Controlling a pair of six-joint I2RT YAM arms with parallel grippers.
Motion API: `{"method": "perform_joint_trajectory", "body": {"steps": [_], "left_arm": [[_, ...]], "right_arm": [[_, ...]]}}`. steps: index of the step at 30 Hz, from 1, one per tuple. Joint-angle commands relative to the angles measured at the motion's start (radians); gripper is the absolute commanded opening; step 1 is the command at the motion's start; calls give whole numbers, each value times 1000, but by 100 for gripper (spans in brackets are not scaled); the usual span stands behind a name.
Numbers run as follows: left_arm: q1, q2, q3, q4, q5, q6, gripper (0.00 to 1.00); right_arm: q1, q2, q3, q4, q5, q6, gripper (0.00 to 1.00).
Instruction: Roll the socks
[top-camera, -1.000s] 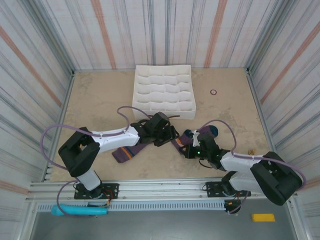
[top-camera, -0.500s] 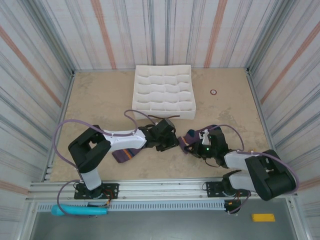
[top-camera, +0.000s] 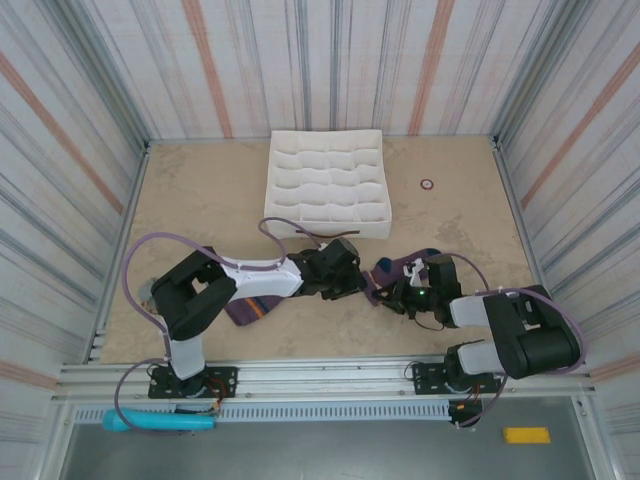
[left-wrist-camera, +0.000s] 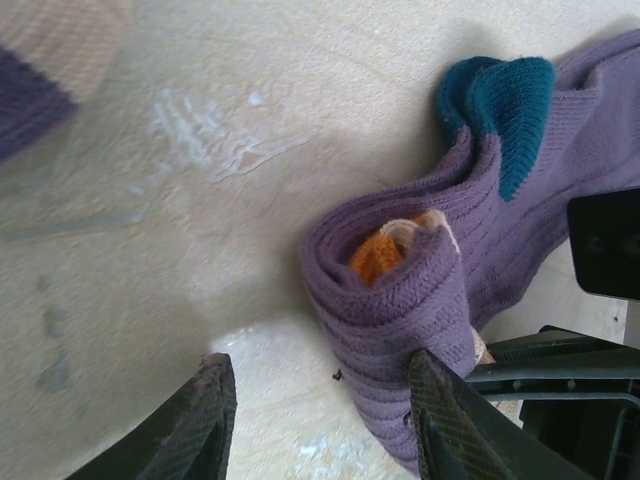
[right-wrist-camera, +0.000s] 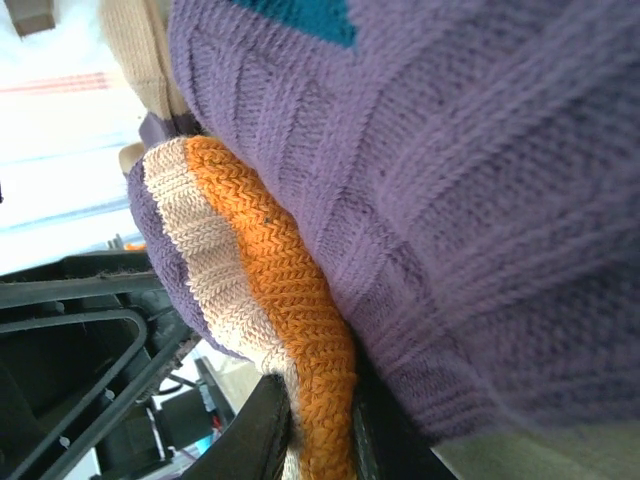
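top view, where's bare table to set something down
Bare table left of the white tray and right of it around the small ring. Crowded in front of the tray, where the left gripper and right gripper meet at the socks.

Near the table's (top-camera: 200, 200) middle, a sock with only its end folded over lies between the left gripper (top-camera: 352, 280) and right gripper (top-camera: 393, 296). A flat sock (top-camera: 252, 307) lies further left, a tray (top-camera: 328, 225) behind both.
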Motion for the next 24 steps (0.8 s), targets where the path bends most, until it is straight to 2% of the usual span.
{"method": "perform_joint_trajectory", "body": {"steps": [1, 7, 16, 22, 24], "left_arm": [[-7, 29, 25, 26, -37, 29, 49], [-9, 67, 59, 9, -57, 36, 48], [-9, 127, 82, 23, -30, -16, 44], [-9, 147, 97, -7, -38, -72, 33], [-10, 153, 117, -59, -60, -90, 25]], "right_arm": [[-26, 46, -23, -135, 75, 35, 0], [-50, 101, -19, -82, 44, 48, 0], [-66, 149, -19, -24, 17, 72, 0], [-67, 150, -16, -26, 8, 73, 0], [-67, 143, -13, -32, 8, 67, 0]]}}
